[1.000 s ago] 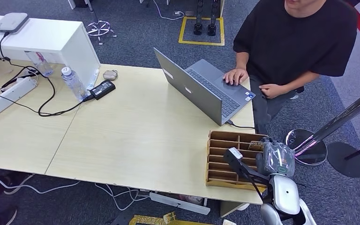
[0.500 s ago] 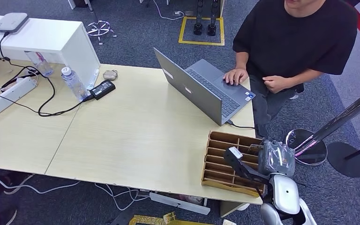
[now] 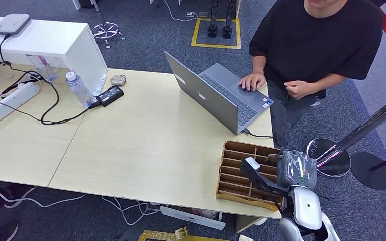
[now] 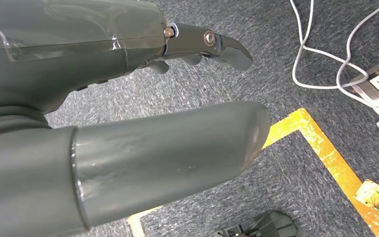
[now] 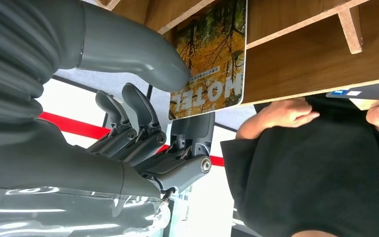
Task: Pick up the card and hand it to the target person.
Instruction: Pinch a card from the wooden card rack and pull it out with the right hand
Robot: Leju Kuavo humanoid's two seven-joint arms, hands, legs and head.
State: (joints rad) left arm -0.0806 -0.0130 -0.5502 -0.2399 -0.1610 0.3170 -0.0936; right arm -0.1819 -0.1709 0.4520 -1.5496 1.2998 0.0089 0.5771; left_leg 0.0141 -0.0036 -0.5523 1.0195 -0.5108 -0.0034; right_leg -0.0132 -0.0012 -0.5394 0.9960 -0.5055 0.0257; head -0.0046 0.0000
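Wooden slotted rack (image 3: 241,173) sits at the desk's (image 3: 146,145) near right corner, the card (image 5: 212,54) in a slot at its right end. The right hand (image 5: 143,113) seems to pinch the card, thumb on its face. The left hand (image 4: 128,98) hangs empty, fingers loosely curled.

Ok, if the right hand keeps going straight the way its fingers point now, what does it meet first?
The right hand is already at the card, thumb on its face. Pushing on, it would likely meet the wooden organizer holding the card, though depth is hard to judge.

Bright even indoor light, soft shadows, sharp head view (wrist close-ups slightly blurred)
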